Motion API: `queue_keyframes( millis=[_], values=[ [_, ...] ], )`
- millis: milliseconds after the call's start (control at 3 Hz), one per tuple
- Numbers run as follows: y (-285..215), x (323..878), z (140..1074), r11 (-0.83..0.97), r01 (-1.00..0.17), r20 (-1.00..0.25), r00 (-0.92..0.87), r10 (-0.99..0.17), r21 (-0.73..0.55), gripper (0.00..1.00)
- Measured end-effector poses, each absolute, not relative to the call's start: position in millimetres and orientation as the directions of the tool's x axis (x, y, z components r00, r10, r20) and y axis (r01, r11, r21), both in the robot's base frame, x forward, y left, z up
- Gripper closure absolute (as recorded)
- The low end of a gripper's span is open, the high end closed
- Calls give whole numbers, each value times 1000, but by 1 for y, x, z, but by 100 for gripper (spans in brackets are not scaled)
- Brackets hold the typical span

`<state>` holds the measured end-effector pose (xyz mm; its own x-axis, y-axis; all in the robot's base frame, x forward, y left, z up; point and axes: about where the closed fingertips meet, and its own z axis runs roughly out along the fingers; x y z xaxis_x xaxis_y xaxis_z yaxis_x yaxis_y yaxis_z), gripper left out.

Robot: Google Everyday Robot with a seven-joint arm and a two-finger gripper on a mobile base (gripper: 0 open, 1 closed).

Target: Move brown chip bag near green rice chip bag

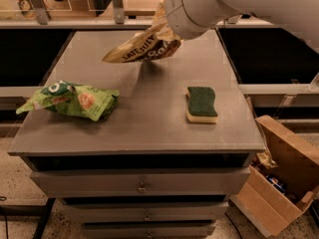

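The brown chip bag, brown and cream with printed text, hangs in the air above the back middle of the grey table, tilted with its left end down. My gripper holds its right end, under the white arm that comes in from the upper right. The green rice chip bag, wrinkly lime green with a dark round logo, lies at the table's left front. The brown bag is above and to the right of it, well apart.
A yellow sponge with a green top lies at the table's right. Drawers sit below the tabletop. An open cardboard box stands on the floor to the right. Shelving runs along the back.
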<state>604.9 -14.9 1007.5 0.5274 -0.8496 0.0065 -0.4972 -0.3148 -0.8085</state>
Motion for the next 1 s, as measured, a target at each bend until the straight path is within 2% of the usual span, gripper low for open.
queue_keyframes(
  millis=[333, 1000],
  values=[
    [21, 572, 1016, -337, -473, -4, 585, -811, -814, 83],
    [72, 526, 1020, -343, -470, -49, 643, -764, -813, 36]
  ],
)
